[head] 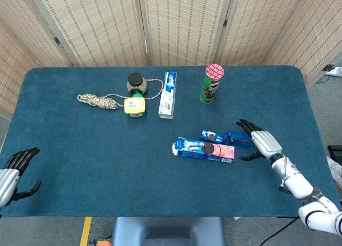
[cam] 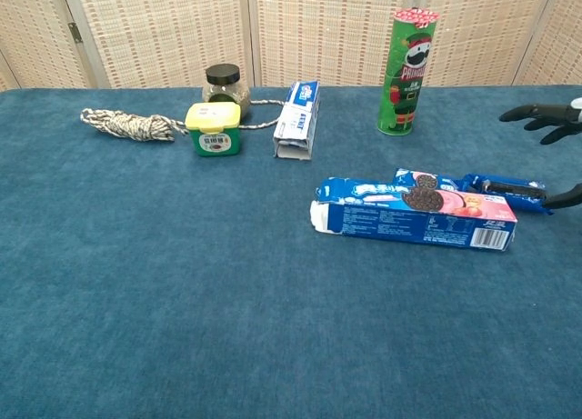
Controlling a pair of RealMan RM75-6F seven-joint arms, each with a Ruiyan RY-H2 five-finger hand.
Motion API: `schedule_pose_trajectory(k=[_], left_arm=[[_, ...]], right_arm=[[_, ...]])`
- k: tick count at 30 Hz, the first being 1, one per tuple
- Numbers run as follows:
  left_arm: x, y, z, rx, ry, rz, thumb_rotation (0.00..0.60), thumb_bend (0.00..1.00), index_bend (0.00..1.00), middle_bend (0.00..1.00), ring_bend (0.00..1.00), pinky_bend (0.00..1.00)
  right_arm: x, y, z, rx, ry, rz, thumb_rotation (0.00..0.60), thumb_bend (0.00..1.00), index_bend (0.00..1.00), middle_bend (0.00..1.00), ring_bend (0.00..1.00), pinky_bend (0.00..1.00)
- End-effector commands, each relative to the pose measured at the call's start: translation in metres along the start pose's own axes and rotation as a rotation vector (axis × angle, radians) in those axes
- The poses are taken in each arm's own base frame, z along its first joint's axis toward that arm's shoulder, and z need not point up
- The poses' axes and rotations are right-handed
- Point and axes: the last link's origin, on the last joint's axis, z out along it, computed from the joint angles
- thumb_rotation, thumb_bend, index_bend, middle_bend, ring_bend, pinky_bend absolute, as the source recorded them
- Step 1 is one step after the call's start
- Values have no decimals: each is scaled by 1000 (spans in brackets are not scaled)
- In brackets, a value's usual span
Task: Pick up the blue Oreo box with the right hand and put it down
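The blue Oreo box (head: pixel 203 149) (cam: pixel 414 212) lies flat on the blue table, right of centre, its open end pointing left. My right hand (head: pixel 258 142) (cam: pixel 549 119) is just to the right of the box, fingers spread, holding nothing and clear of the carton. Behind the box lie two blue Oreo sleeve packs (head: pixel 226 136) (cam: pixel 491 187). My left hand (head: pixel 13 170) rests open at the table's near left edge, seen only in the head view.
A green Pringles can (head: pixel 212 84) (cam: pixel 406 72) stands at the back right. A toothpaste box (head: pixel 168 94), a yellow-lidded tub (head: pixel 134 105), a dark-lidded jar (head: pixel 135 82) and a coil of rope (head: pixel 99 101) sit at the back left.
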Motion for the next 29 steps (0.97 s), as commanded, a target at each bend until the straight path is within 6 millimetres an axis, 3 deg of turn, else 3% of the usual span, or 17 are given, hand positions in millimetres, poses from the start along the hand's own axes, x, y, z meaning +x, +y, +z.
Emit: schedule_pose_trajectory(k=[1,6,12,15,19,29], left_arm=[[0,0,0,1,3,1,600,408,0,95,79,87],[-1,3,-3,2,20,21,600,409,0,96,79,88],[-5,3,-1,43,38,62,600,408,0,96,79,89],[-4,-1,3,78,26,49,600,409,8,95,83,91],[-1,-7,7,110,29,37,600,410,13,95,84,91],[-3,-3,2,118,34,59,600,410,10,96,83,92]], right_arm=[[17,8,-47,-109,87,-210,600,141,0,0,12,73],[1,8,-97,-238,202,-354,600,141,0,0,1,33],[-23,21,-133,-308,297,-336,600,140,0,0,0,32],[-30,25,-139,-322,303,-328,600,140,0,0,0,32],[-24,22,-142,-293,336,-298,600,141,0,0,0,32],[-24,20,-143,-251,320,-292,600,141,0,0,0,32]])
